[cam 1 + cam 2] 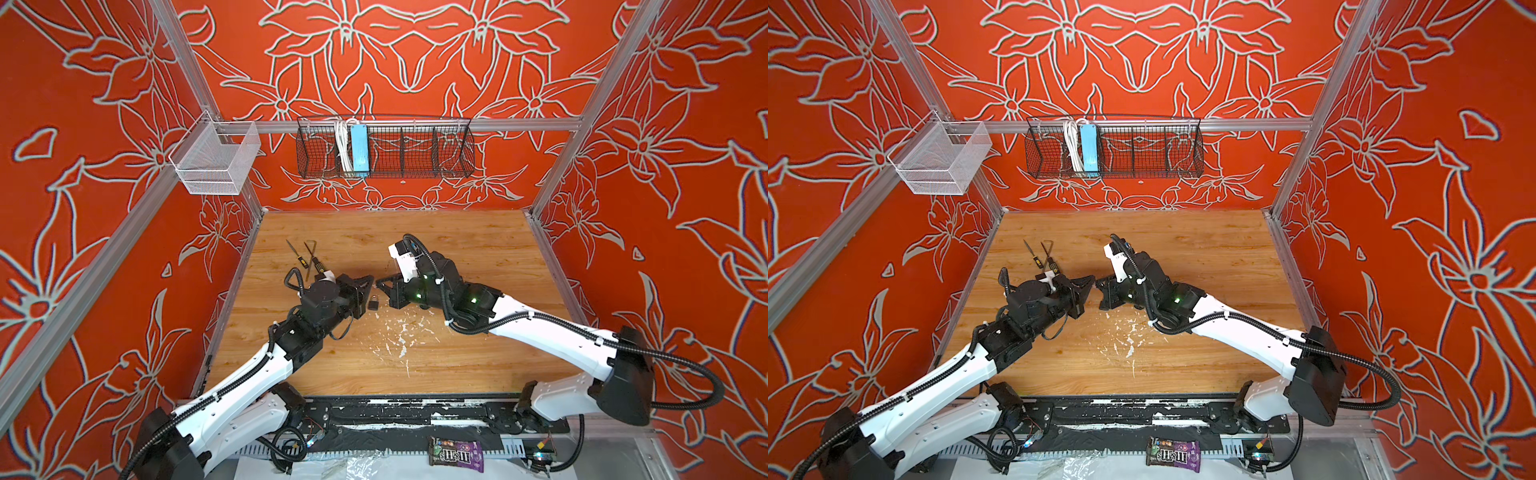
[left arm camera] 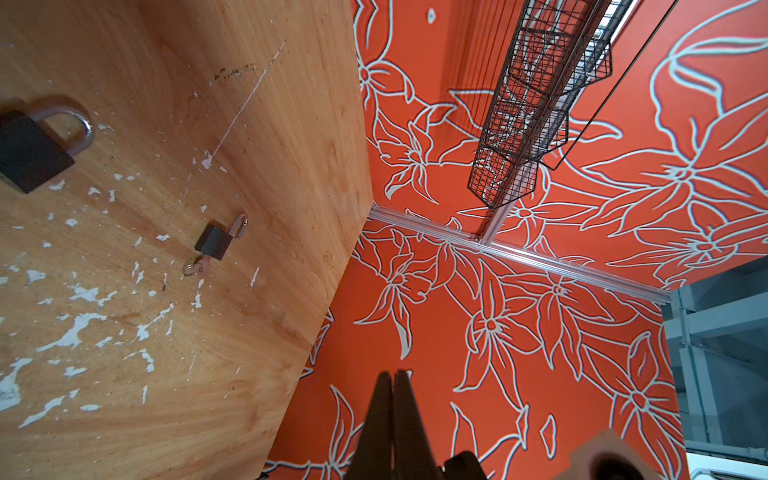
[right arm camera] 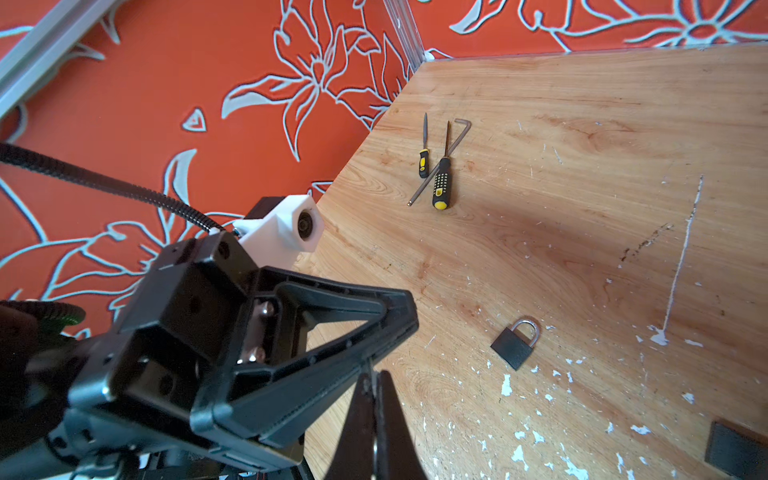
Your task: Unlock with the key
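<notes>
Evidently left jaws and right jaws were clenched, seemingly on one thin thing, tips meeting above the worktop [image 1: 457, 249]. One padlock [image 1: 374, 302] lay just nearer; a second padlock [image 2: 214, 242], further right, had the key [image 2: 195, 266] at its base. Likely handover stage: next, the right jaws open, leaving the held thing in the left.

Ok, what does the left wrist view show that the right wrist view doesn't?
Only the left wrist view: the key ring at the base of a second, farther padlock, and the black wire basket. Only the right wrist view: a small screwdriver, a large screwdriver, a hex key and the shut right gripper. Both: the nearer padlock, apparently the same one, lying on the wooden table, the second padlock, cut off in the right wrist view, and the shut left gripper.
</notes>
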`<state>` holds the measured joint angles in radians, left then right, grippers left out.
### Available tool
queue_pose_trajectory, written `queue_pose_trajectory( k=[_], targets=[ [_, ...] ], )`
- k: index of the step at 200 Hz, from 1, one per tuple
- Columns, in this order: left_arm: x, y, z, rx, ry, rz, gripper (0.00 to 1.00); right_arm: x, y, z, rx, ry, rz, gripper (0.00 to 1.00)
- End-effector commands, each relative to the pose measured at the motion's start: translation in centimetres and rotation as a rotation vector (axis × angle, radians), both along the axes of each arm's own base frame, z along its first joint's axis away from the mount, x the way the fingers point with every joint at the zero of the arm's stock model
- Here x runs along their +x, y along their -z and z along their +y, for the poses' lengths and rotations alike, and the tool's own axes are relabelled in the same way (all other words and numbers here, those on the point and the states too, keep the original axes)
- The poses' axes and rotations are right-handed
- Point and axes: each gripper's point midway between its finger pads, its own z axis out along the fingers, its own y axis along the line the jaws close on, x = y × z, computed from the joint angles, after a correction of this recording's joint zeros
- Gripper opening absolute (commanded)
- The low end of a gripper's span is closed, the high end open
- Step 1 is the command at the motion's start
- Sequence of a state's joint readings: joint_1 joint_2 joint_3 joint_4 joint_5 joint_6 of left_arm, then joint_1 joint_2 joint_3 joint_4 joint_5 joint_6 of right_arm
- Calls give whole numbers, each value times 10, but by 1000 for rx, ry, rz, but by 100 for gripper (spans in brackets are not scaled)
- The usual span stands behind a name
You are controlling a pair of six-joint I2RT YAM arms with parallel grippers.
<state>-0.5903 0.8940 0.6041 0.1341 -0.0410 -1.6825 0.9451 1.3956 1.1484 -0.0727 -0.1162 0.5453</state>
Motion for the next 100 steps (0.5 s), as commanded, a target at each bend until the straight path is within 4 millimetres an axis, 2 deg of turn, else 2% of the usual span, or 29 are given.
queue_pose_trajectory(
  k=[1,21,45,67,100],
  targets=[
    [0,-10,1,34,1,-36,0,-2,-15,-10,5,23,-46,9],
    [0,-15,3,93,11,-100,0,-5,-14,-21,-15,41,-45,29],
    [0,-23,5,229,49,-206,0,-15,-13,-36,-18,27,-8,45],
    [-1,-32,5,333,96,-317,0,-25,-10,-45,34,-30,98,50],
    [0,-56,-15,406,199,-522,0,-33,-33,-48,241,-158,234,51]
  ],
)
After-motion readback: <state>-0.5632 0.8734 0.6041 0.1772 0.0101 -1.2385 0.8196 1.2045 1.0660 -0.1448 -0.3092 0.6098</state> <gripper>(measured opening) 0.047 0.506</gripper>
